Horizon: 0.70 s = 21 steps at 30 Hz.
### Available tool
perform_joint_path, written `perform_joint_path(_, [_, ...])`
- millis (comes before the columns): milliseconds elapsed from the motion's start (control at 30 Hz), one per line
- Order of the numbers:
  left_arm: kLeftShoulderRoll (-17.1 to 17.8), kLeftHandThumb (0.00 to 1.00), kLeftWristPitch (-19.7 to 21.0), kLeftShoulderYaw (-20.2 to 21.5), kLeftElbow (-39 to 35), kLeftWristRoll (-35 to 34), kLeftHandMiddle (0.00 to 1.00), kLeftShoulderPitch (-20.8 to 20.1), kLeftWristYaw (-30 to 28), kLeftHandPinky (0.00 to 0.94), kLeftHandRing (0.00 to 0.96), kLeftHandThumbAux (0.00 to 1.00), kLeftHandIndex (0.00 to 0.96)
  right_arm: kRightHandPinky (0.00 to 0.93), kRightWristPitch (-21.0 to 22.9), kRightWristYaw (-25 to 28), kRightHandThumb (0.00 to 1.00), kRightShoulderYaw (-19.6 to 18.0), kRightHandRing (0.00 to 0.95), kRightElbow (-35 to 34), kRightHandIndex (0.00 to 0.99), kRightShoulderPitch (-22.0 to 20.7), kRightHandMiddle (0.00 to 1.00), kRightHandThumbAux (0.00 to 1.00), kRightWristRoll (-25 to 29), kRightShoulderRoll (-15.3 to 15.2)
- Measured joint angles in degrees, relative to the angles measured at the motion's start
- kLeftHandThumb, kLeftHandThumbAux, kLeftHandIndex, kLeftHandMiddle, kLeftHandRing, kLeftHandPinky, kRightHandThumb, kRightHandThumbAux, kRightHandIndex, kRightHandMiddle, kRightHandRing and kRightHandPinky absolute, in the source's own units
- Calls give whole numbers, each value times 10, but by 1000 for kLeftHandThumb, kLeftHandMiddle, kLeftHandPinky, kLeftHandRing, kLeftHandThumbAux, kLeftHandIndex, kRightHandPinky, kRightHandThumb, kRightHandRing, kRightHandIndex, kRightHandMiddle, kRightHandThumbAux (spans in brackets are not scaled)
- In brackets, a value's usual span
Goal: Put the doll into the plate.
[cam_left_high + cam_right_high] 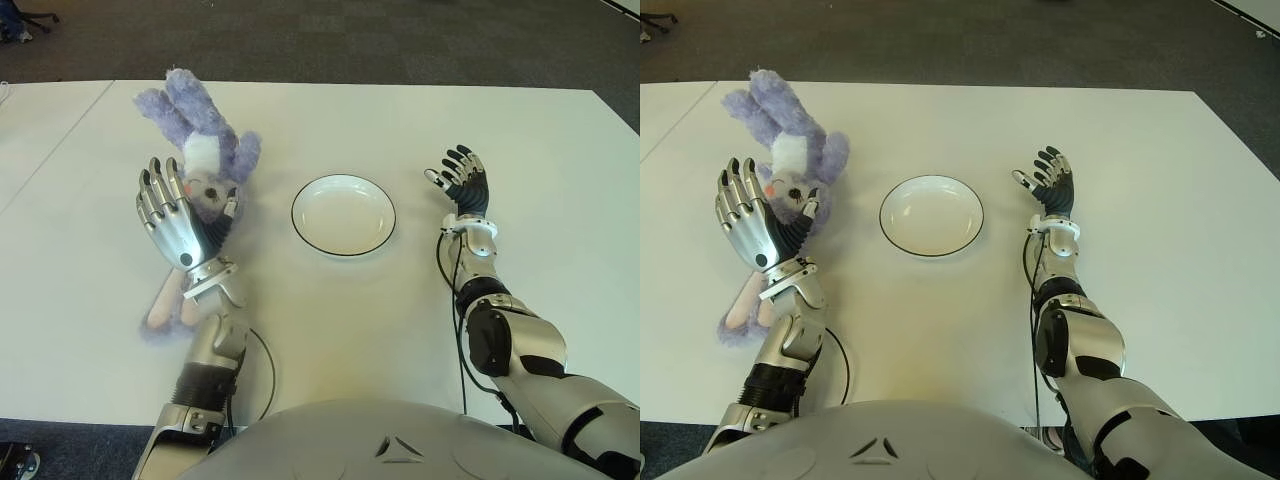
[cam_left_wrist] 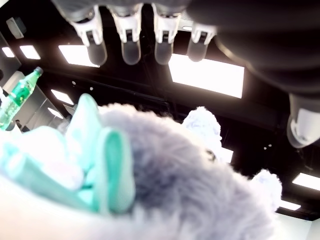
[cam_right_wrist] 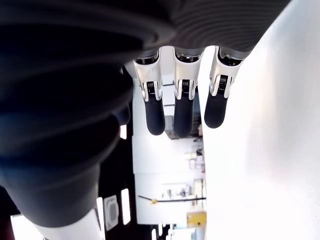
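Eye views: one doll (image 1: 205,180), a purple plush rabbit, lies on the white worktop (image 1: 330,320) to the robot's left of one empty plate (image 1: 343,215). They lie near each other, not touching. The left hand (image 1: 175,215) is at the doll's body, palm toward it, fingers extended and spread, not closed on it. The right hand (image 1: 462,180) shows on the plate's right side, fingers spread, holding nothing.

Left wrist view: purple fur (image 2: 175,170) and a teal ribbon (image 2: 100,170) fill the lower part of the picture. Four fingertips (image 2: 131,50) stand straight, clear of the fur. No grasp yet.

Right wrist view: three fingers (image 3: 182,107) straight, nothing between them.

Step, as I judge it: reach still under way, grasp pending. Next move calls for curling the left fingers round the doll's body, lifting, then carrying it toward the plate.
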Motion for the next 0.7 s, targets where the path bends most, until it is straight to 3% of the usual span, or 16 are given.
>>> perform_joint_path(700, [17, 149, -56, 19, 318, -84, 0, -229, -49, 0, 0, 299, 0, 222, -1, 2, 77, 0, 216, -1, 171, -4, 220, 863, 0, -7])
